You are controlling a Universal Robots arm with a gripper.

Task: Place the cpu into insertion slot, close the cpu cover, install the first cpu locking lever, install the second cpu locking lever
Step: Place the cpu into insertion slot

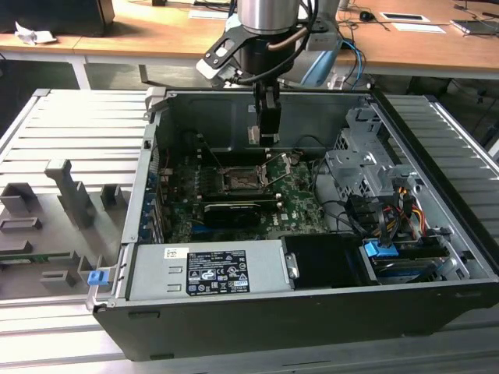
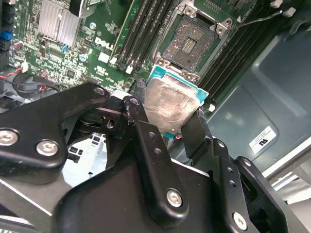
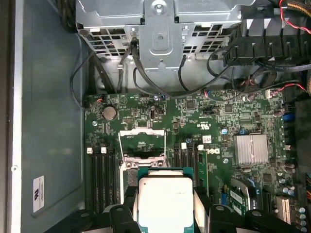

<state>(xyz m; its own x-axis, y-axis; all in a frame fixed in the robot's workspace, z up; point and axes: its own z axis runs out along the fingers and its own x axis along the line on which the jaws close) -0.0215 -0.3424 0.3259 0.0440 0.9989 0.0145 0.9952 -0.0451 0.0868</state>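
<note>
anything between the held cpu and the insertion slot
No, the stretch is bare: in the second wrist view the cpu hangs clear of the open insertion slot.

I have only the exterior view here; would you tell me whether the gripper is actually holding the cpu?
Observer: Yes. In both wrist views the gripper is shut on the cpu, gripping it by its edges with the silver top showing.
Operator: Thank you. Is the insertion slot free to receive it?
Observer: In the second wrist view the insertion slot lies uncovered and empty. The cpu is apart from it, not yet seated.
</note>
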